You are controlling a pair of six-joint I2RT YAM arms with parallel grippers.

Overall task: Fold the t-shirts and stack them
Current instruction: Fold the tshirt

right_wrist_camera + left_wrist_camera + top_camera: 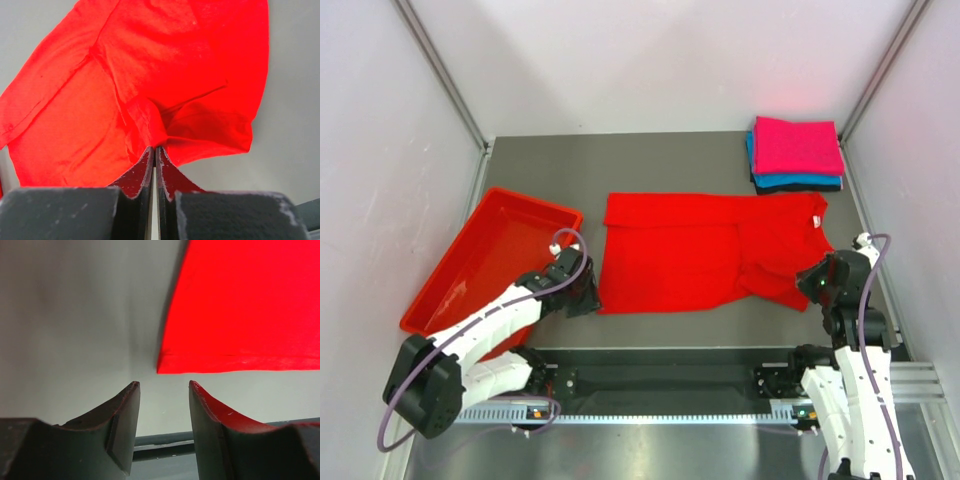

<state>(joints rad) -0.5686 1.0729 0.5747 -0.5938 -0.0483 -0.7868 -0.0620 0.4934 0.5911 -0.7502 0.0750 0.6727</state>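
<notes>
Within right pincer [154,149], red t-shirt [150,75] fold

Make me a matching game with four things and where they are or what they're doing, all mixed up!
1. bright red cloth t-shirt
2. magenta-pink folded shirt
3. rigid red plastic tray
4. left gripper

A. lying on the teal-blue folded shirt
B. open, holding nothing
C. pinched by the right gripper
D. left side of the table

Pairs: 1-C, 2-A, 3-D, 4-B

Grey table [670,160] w/ pale walls [620,60] on 3 sides, metal corner posts [440,70].
</notes>
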